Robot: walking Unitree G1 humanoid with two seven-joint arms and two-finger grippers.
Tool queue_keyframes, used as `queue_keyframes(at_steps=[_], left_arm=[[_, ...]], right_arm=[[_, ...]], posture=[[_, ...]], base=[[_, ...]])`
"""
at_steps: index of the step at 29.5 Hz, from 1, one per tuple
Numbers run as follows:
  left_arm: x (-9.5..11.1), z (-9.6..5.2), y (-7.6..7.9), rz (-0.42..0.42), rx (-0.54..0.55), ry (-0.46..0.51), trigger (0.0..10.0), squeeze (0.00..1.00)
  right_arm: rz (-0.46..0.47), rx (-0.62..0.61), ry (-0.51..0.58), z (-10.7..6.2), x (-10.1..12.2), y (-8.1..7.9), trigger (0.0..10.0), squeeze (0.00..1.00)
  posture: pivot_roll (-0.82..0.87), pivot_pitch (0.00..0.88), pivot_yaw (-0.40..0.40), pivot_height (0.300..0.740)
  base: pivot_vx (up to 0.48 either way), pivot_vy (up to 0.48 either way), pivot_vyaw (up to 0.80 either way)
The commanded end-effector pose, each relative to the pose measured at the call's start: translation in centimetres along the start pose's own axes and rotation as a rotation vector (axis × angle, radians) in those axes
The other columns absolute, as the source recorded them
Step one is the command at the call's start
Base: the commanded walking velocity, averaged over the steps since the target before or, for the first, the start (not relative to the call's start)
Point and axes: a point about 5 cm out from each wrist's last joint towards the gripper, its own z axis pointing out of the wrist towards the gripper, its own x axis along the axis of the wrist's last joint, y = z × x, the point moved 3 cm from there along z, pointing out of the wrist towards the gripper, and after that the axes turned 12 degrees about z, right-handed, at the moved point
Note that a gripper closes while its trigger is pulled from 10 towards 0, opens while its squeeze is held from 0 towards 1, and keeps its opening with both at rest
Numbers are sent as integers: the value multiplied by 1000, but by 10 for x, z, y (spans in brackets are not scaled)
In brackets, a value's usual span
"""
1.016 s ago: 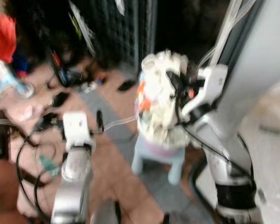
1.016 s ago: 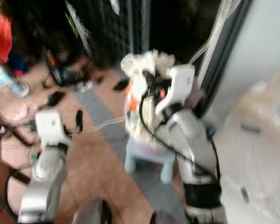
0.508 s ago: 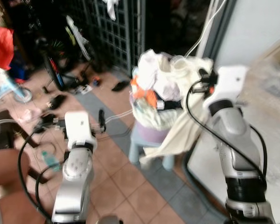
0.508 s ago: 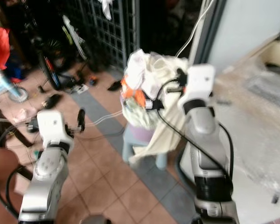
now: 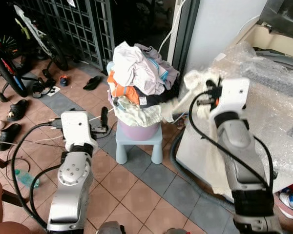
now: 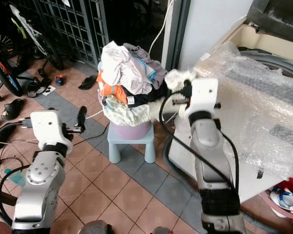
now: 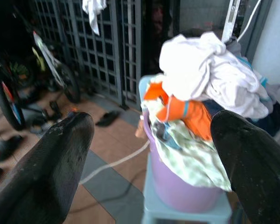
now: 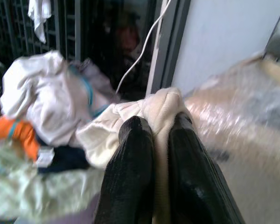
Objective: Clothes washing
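Tiled floor, stool, heaped laundry basket

Right claw, with pinched cream garment, now away from laundry pile, toward wrapped machine.

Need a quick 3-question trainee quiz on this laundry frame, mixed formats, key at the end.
1. True or false: the right pincer is shut on a cream fabric garment.
2. What does the purple plastic laundry basket heaped with clothes stand on? A) the tiled floor B) a light blue plastic stool C) the bubble-wrapped washing machine
3. Fill in: the left pincer points at the basket with its fingers ____.

Key: 1 true; 2 B; 3 open
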Motion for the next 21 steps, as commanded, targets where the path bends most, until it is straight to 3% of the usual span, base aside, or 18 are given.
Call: queue_keyframes(at_steps=[1,3,6,12,14,21], left_arm=[[1,-1,2,-1,-12,-5,10000,0],[0,-1,0,-15,-10,-9,10000,0],[-2,0,-2,-20,-11,-15,10000,0],[-2,2,-3,-44,0,-23,10000,0],[2,7,-3,-50,-4,-9,10000,0],[5,7,-4,-36,0,7,10000,0]], right_arm=[[41,31,-16,-11,-9,-8,10000,0],[74,44,-73,-22,-26,-12,10000,0],[116,39,-62,-20,-24,-8,10000,0],[34,72,-82,-22,-28,-14,10000,0],[-57,17,-176,-17,-43,-13,10000,0],[33,35,-140,-18,-36,-14,10000,0]], posture=[[-9,0,8,740],[-10,0,12,740],[-18,0,18,740],[-20,0,20,740],[-27,5,23,740],[-20,0,17,740]], base=[[0,0,-800],[0,0,-694],[0,0,-329],[0,0,0],[270,0,0],[309,0,0]])
